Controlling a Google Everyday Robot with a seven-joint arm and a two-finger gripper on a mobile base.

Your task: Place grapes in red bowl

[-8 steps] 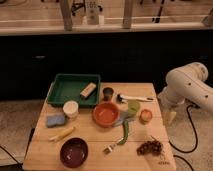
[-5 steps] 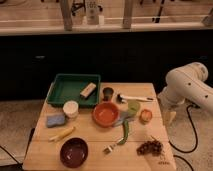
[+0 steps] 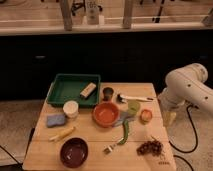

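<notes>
The grapes (image 3: pixel 150 147), a small dark bumpy cluster, lie on the wooden table (image 3: pixel 45 150) near its front right corner. The red bowl (image 3: pixel 106 114), orange-red with a bright inside, stands at the table's middle, to the left of and beyond the grapes. My white arm (image 3: pixel 186 90) curves in from the right. Its gripper (image 3: pixel 169 116) hangs high beside the table's right edge, beyond the grapes and well apart from them. It is open and holds nothing.
A green tray (image 3: pixel 59 89) with a wooden block (image 3: pixel 88 90) sits at the back left. Also on the table are a white cup (image 3: pixel 71 108), a blue sponge (image 3: pixel 56 120), a maroon bowl (image 3: pixel 74 151), a small orange round thing (image 3: pixel 145 116) and a green utensil (image 3: pixel 127 129).
</notes>
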